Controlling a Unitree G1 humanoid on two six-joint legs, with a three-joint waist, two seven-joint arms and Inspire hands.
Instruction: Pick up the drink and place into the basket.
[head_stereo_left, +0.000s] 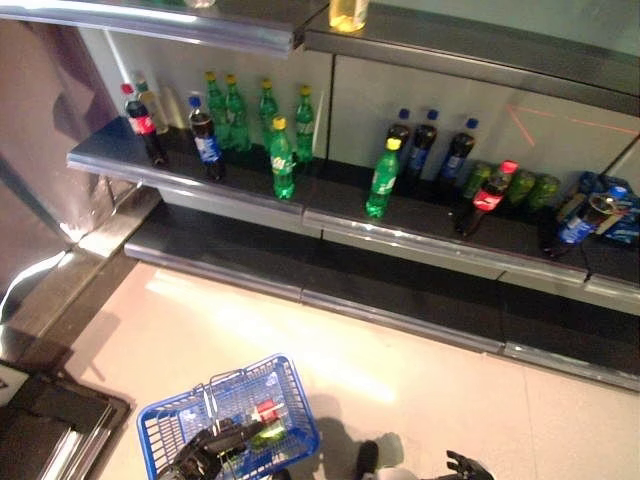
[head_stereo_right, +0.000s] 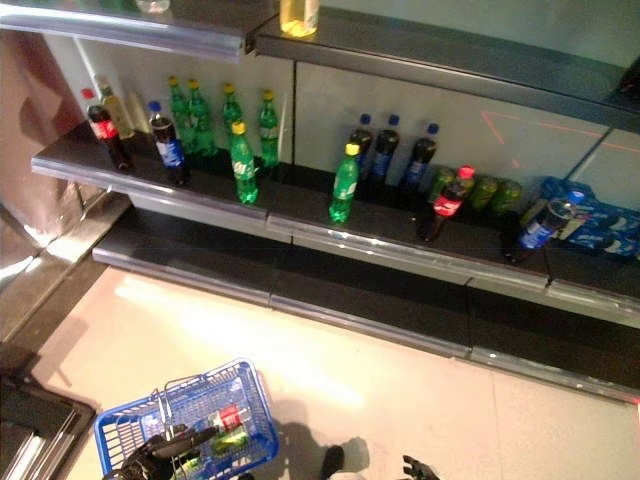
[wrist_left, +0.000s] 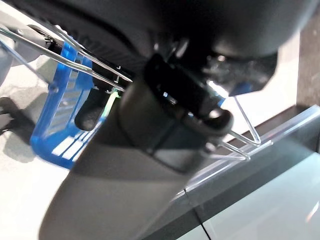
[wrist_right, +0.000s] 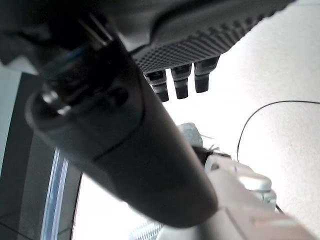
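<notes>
Fingers of the left hand (head_stereo_left: 208, 450) curl round the wire handle (wrist_left: 95, 70) of a blue basket (head_stereo_left: 290, 395) hanging above the pale floor (head_stereo_left: 420, 360) at about seven o'clock in the head views; the left wrist view shows thin metal rods passing under the dark hand. Inside the basket lies a drink (head_stereo_left: 266, 412) with a red label, and something green sits just beside it (what it is cannot be told). At about five o'clock the right hand (head_stereo_left: 468, 466) shows only as a few dark fingertips at the picture's edge, and its own wrist view shows the fingers (wrist_right: 181, 82) in a straight row above the floor, holding nothing. Across the top half runs a dark shelf (head_stereo_left: 420, 235), from ten o'clock to three o'clock, stocked with upright bottles. At ten o'clock stand two cola bottles (head_stereo_left: 145, 125), one with a red label and one with blue, and behind them a cluster of green bottles (head_stereo_left: 228, 110). One green bottle with a yellow cap (head_stereo_left: 282, 160) stands near the shelf's front edge at eleven o'clock, another (head_stereo_left: 382, 180) at about one o'clock with dark blue-capped bottles (head_stereo_left: 425, 145) behind it. A red-capped cola bottle (head_stereo_left: 487, 198) stands at two o'clock, and a blue-labelled one (head_stereo_left: 585, 220) at three o'clock.
</notes>
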